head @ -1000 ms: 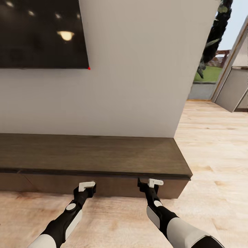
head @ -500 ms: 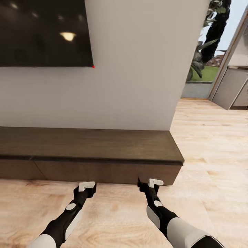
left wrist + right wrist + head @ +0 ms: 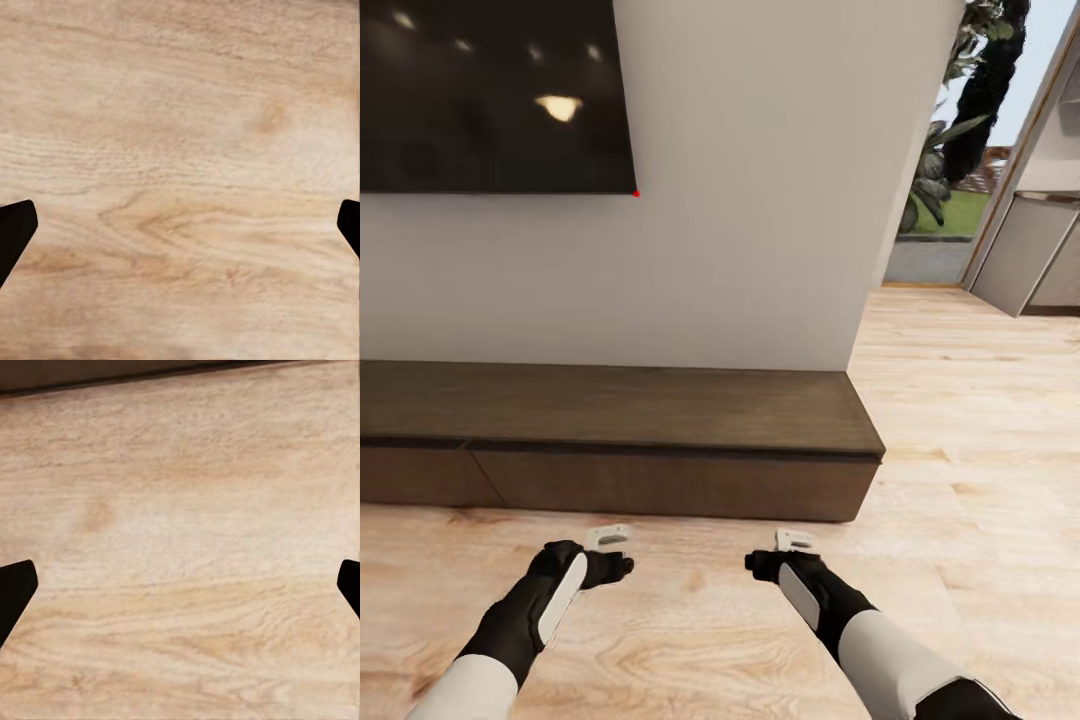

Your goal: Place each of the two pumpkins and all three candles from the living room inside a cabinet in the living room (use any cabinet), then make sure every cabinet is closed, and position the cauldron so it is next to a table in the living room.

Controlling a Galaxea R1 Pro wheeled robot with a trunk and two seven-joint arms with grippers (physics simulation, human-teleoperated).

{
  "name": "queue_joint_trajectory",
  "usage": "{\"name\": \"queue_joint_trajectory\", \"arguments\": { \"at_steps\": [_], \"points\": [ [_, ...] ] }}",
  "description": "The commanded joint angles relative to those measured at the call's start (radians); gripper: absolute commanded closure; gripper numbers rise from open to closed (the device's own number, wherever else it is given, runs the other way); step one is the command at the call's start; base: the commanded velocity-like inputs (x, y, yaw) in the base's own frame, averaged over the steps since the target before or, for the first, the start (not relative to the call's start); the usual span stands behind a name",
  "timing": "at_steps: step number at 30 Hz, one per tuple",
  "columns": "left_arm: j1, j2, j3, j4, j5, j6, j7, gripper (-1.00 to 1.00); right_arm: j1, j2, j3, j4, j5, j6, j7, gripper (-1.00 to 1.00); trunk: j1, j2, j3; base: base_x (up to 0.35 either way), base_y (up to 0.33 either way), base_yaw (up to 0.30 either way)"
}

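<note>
Both arms are hanging low w/ wrists pointing down at the plank floor (image 3: pixel 690 640). Judging: a tucked carry pose for driving, not a reach.

Left gripper (image 3: pixel 180 225): jaws are standing wide apart, released, nothing betw. them but bare floor; its fingertips (image 3: pixel 15 225) are showing as dark wedges at the frame edges. In the head view the left gripper (image 3: pixel 608 537) is sitting over floor, just short of the cabinet front.

Right gripper (image 3: pixel 180 585): likewise spread wide, grasping nothing. Beyond its jaws a dark strip is running along the frame edge, prob. the cabinet's base, though too thin to be sure. Right gripper (image 3: pixel 794 541) in the head view is also hovering over floor, near the unit's end.

Cabinet (image 3: pixel 610 415): long, low, dark-brown, lying just ahead of both jaw pairs, apart from them. Fronts are looking flush and closed as far as visible; top is bare.

Room: white wall (image 3: pixel 750 200) behind the cabinet, black TV (image 3: pixel 490 95) mounted above it, ahead of the left jaws and higher. Past the right jaws the floor is running on toward a glass door (image 3: pixel 950 190) w/ greenery outside, grey unit (image 3: pixel 1025 255) beside it.

Floor is pale wood, smooth, level, so rolling should be easy.
</note>
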Motion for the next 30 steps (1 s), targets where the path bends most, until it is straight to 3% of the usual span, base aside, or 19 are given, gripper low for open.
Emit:
{"name": "queue_joint_trajectory", "arguments": {
  "at_steps": [1,3,10,22,30],
  "points": [
    [0.000,0.000,0.021,-0.016,0.000,0.046,0.000,-1.00,0.000,0.001,-0.011,-0.014,0.000,0.050,0.001,-1.00,-0.004,0.007,0.003,-0.004,0.000,0.000],
    [0.000,0.001,0.048,-0.033,-0.002,0.109,0.000,-1.00,0.000,0.003,-0.024,-0.052,0.000,0.123,0.000,-1.00,-0.012,0.021,0.009,-0.002,0.000,0.000],
    [0.000,0.003,0.063,-0.049,-0.001,0.192,0.000,-1.00,0.001,0.003,-0.028,-0.104,0.004,0.164,-0.002,-1.00,-0.038,0.070,0.031,0.000,0.000,0.000],
    [0.000,-0.001,0.063,-0.051,-0.004,0.218,0.004,-1.00,0.001,0.009,-0.025,-0.109,0.009,0.202,-0.004,-1.00,-0.084,0.154,0.069,-0.002,0.000,0.000],
    [0.000,0.001,0.063,-0.051,-0.005,0.218,0.007,-1.00,0.001,0.011,-0.022,-0.110,0.013,0.211,-0.026,-1.00,-0.115,0.210,0.094,-0.228,0.000,0.097]
  ]
}}
